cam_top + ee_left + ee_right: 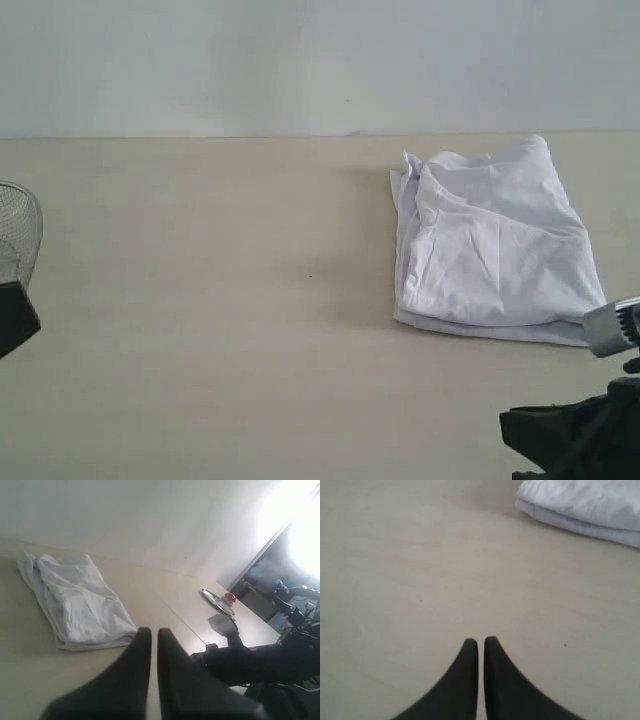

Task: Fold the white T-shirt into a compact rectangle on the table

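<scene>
White T-shirt (495,245): soft, creased, seemingly cotton rectangle | table (200,300): smooth pale grain | left tool (154,631), right tool (481,641): pressed together

No readable text, label or number anywhere, even on the white T-shirt (490,250)

Soft, dim; glare in L wrist view.

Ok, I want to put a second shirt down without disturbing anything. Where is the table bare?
The widest bare patch of the table runs from the wire basket at the left edge across to the folded white T-shirt. The right side is crowded: the shirt fills it, with the right arm at the near edge.
</scene>
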Motion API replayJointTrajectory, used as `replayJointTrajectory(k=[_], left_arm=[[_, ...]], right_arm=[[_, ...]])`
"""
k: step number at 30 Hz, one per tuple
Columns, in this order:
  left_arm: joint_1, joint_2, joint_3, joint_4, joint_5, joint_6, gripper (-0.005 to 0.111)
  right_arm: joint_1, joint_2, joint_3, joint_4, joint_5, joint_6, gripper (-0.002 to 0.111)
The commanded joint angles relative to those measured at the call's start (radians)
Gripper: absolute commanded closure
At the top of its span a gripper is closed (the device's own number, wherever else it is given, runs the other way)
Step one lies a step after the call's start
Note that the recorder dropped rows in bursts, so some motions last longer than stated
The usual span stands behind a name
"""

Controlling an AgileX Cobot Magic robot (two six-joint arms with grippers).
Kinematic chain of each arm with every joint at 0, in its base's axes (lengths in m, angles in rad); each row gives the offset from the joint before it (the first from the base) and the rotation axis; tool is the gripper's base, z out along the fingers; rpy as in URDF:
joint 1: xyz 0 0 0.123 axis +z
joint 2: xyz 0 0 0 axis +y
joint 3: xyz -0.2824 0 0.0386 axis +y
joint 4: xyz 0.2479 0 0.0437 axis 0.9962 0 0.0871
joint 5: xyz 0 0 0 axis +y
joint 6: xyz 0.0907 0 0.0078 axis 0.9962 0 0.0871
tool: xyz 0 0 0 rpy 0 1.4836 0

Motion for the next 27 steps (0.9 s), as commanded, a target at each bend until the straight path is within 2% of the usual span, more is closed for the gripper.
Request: replayJointTrajectory(k=[1, 14, 16, 18, 20, 27], left_arm=[[-0.001, -0.006, 0.024, -0.010, 0.017, 0.016, 0.102], [-0.001, -0.006, 0.024, -0.008, 0.017, 0.016, 0.102], [-0.001, -0.006, 0.024, 0.014, 0.006, 0.054, 0.102], [0.007, -0.039, 0.024, 0.061, -0.062, 0.164, 0.102], [0.046, -0.093, 0.026, 0.064, -0.146, 0.246, 0.102], [0.224, -0.318, 0.046, 0.064, -0.373, 0.250, 0.102]], right_arm=[[0.003, -0.006, 0.006, -0.001, 0.006, -0.003, 0.108], [0.003, -0.006, 0.006, -0.001, -0.001, -0.003, 0.108], [0.003, -0.006, 0.006, -0.001, -0.001, -0.003, 0.108], [0.003, -0.006, 0.006, -0.001, -0.001, -0.003, 0.108], [0.003, -0.006, 0.006, -0.001, -0.005, -0.003, 0.108], [0.003, -0.006, 0.006, -0.001, -0.012, -0.003, 0.108]])
